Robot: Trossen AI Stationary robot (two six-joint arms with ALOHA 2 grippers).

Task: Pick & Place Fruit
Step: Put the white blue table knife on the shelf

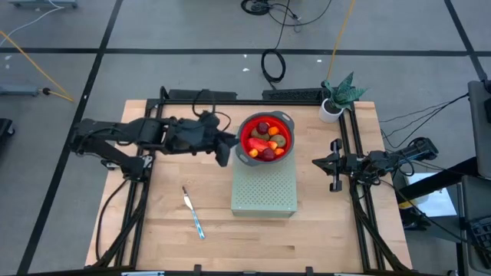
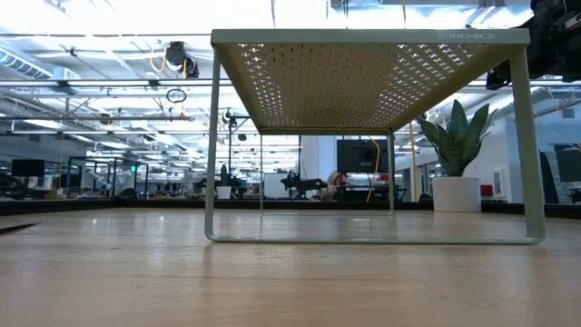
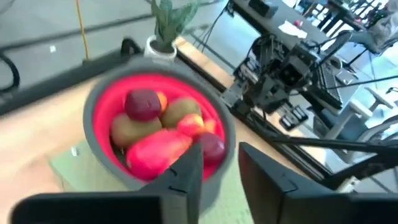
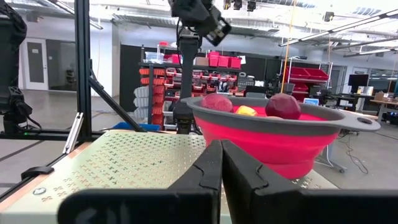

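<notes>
All the fruit lies in the red bowl [image 1: 244,127] with the grey rim, which stands on the far end of a pale green perforated stand [image 1: 264,192]. In the left wrist view I see the elongated red-orange fruit [image 3: 158,149], two brown-green ovals [image 3: 134,129], two dark red balls [image 3: 143,102] and an orange piece [image 3: 193,124]. My left gripper [image 1: 225,152] [image 3: 221,168] is partly open, close to the bowl's left side. My right gripper [image 1: 334,165] [image 4: 221,155] is shut, level, to the right of the stand, pointing at the bowl [image 4: 273,140]. My left gripper is closing at the left side of the bowl. One fingertip [image 3: 194,158] shows in front of the grey rim [image 3: 227,134], and I cannot tell whether it touches it.
A thin knife with a light-blue handle [image 1: 193,213] lies on the wood left of the stand, nearer the table's near edge. A potted plant [image 1: 334,101] stands at the far right corner. In the low view the stand [image 2: 372,82] rises on thin legs over bare table.
</notes>
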